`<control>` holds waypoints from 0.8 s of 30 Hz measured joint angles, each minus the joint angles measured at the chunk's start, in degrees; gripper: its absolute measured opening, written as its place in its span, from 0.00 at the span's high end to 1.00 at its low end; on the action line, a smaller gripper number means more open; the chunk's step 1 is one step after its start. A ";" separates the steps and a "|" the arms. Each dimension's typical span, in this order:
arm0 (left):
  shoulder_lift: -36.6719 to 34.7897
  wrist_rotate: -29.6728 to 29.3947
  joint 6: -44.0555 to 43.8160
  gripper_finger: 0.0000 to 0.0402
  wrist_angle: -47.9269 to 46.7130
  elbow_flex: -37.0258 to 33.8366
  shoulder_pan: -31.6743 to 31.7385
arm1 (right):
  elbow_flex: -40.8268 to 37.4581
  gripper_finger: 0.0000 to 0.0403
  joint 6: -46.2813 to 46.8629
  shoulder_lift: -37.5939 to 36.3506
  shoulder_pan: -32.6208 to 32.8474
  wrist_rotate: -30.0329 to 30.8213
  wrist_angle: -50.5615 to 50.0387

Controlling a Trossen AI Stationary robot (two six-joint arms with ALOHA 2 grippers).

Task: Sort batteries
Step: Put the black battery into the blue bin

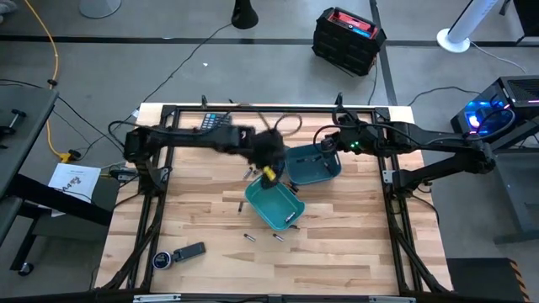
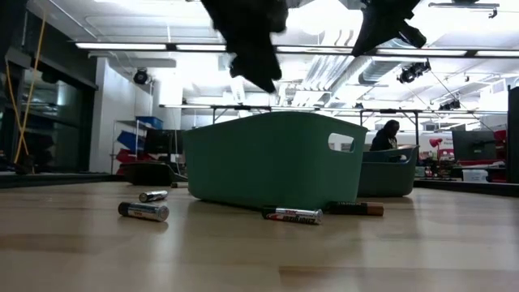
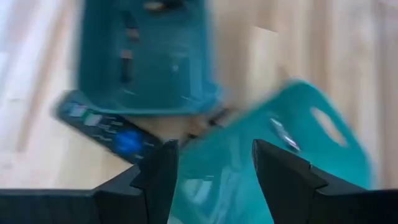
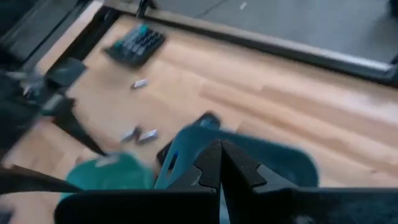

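Two teal bins stand on the table: a lighter one (image 1: 274, 204) near the middle and a darker one (image 1: 313, 164) behind it. Loose batteries lie on the wood in front of the lighter bin (image 1: 249, 238) (image 1: 278, 238) and to its left (image 1: 246, 174). In the low view they lie on their sides (image 2: 143, 211) (image 2: 292, 215). One battery (image 3: 283, 134) lies inside the lighter bin. My left gripper (image 3: 214, 168) is open and empty above the lighter bin's far edge (image 1: 268, 168). My right gripper (image 4: 219, 163) is shut and empty above the darker bin (image 1: 327, 145).
A dark calculator (image 1: 215, 122) lies at the far edge. A black remote (image 1: 189, 251) and a small round thing (image 1: 162, 259) lie at the near left. A dark long object with a blue spot (image 3: 102, 124) lies beside the darker bin. Bare wood shows at the near right.
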 joint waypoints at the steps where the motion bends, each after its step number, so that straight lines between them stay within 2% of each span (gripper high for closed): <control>1: -1.43 0.08 -0.08 0.51 0.59 -1.83 -1.31 | 0.00 1.00 -0.82 0.00 0.01 -3.35 0.05; 4: -6.68 -0.80 -2.39 0.52 5.84 -9.75 -5.27 | 0.00 1.00 -3.06 0.10 2.29 -15.59 0.06; 7: -13.74 -6.40 -7.29 0.52 10.76 -19.71 -8.41 | 0.00 1.00 -0.59 0.82 9.01 -21.32 0.25; 10: -22.60 -12.17 -14.65 0.52 14.09 -29.33 -10.19 | -0.47 1.00 4.88 2.81 19.04 -21.70 0.02; 13: -30.79 -16.48 -22.08 0.52 14.03 -36.73 -10.42 | -3.99 1.00 14.28 6.15 29.41 -20.48 1.70; 17: -40.19 -20.83 -27.93 0.52 14.33 -42.56 -10.05 | -10.83 0.95 26.29 12.65 38.34 -19.52 14.08; 21: -45.83 -22.52 -28.54 0.52 14.21 -44.68 -8.84 | -13.18 0.83 25.40 20.72 40.24 -18.62 29.14; 24: -47.95 -22.65 -28.27 0.52 14.15 -44.64 -7.79 | -10.55 0.71 16.11 27.01 39.33 -15.53 30.86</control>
